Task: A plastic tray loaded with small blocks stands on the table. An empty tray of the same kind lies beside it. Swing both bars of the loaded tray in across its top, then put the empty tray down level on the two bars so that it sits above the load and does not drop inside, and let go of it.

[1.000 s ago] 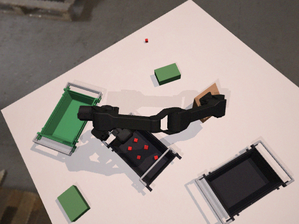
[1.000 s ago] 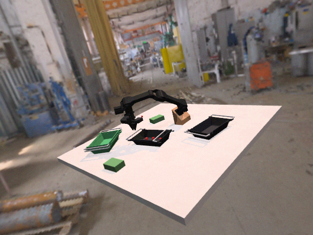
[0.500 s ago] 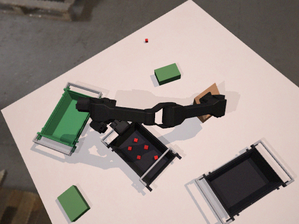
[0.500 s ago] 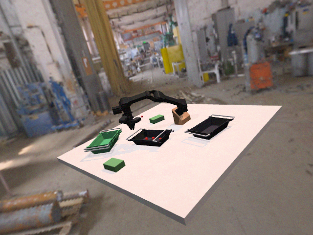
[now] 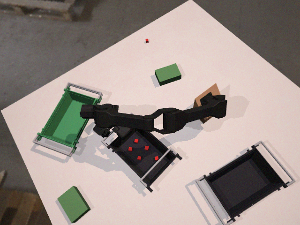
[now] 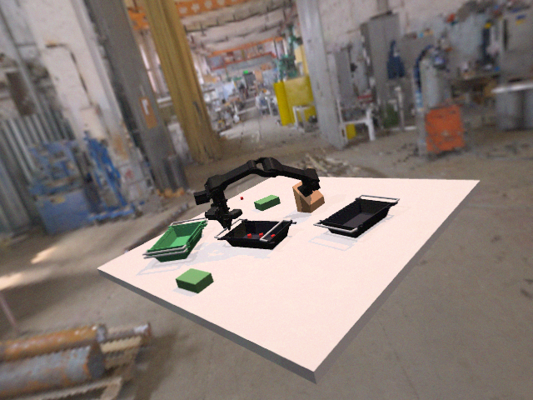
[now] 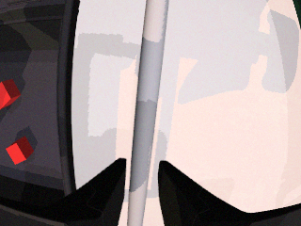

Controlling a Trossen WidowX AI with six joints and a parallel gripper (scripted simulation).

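1. Done so far, to judge by the bars: one of two. Lying across the top of the loaded tray: the swung-in bar.
2. Not yet in: the outer bar, sticking out beyond the opposite end.
3. At that outer bar, the pincer, narrow but parted, gripping nothing; probably about to push it inward.
4. Left afterwards: lifting the empty tray, setting it level on both bars, letting go.
5. Loaded tray: black, upright on the worktop, between the green tray and the empty one; holding five small red blocks, scattered over the bottom.
6. Empty tray: black too, well apart, with both bars out.
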